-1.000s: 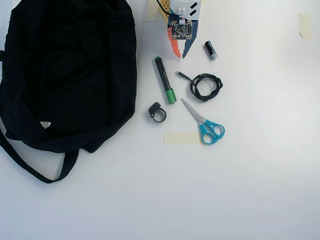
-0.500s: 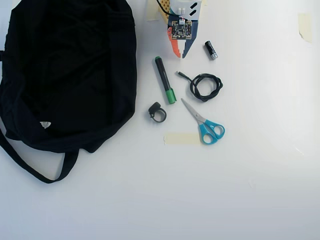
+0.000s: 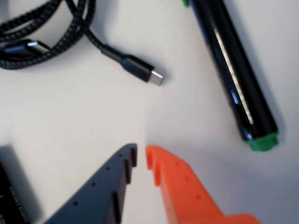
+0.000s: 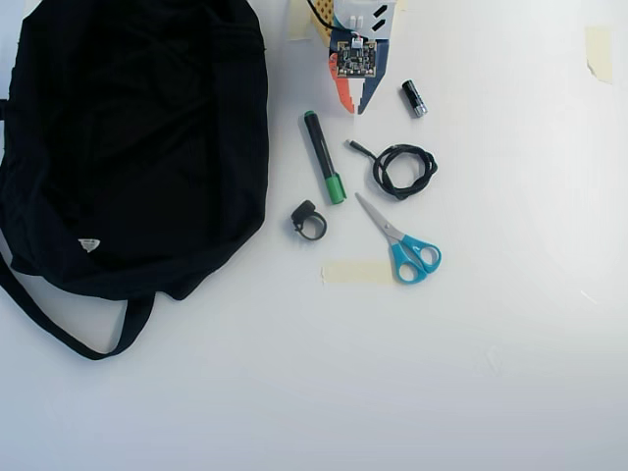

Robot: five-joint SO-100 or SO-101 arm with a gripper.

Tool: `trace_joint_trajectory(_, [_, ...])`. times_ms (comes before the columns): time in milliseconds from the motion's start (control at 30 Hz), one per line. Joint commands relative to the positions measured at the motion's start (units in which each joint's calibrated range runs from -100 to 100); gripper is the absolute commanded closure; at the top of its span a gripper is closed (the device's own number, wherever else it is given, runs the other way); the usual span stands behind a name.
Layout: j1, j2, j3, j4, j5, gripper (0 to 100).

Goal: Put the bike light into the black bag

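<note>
The bike light [image 4: 308, 220], a small black ring with a stubby block, lies on the white table just right of the black bag [image 4: 128, 137]; it is out of the wrist view. The bag is large, lies flat at the left, and has a white tag and a long strap. My gripper [image 4: 353, 108] is at the top centre, well behind the bike light and apart from it. In the wrist view my gripper [image 3: 141, 156] shows a dark blue finger and an orange finger, tips almost together with nothing between them, above bare table.
A black marker with a green cap [image 4: 324, 157] [image 3: 233, 74] lies between gripper and bike light. A coiled black cable [image 4: 402, 169] [image 3: 51, 32], blue-handled scissors [image 4: 404, 243], a short black cylinder [image 4: 414, 98] and a tape strip [image 4: 356, 272] lie to the right.
</note>
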Motion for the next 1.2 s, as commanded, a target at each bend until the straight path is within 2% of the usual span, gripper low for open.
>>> trace_joint_trajectory(0, [0.3,-1.1,1.2,3.0,0.3,98])
trace_joint_trajectory(700, [-0.8,-0.9,0.9,2.7,0.3,98])
trace_joint_trajectory(933, [-2.2,2.1,-0.5,-17.1,-0.1,98])
trace_joint_trajectory(1167, [-5.9,22.7,-12.9,-51.1,-0.1,98])
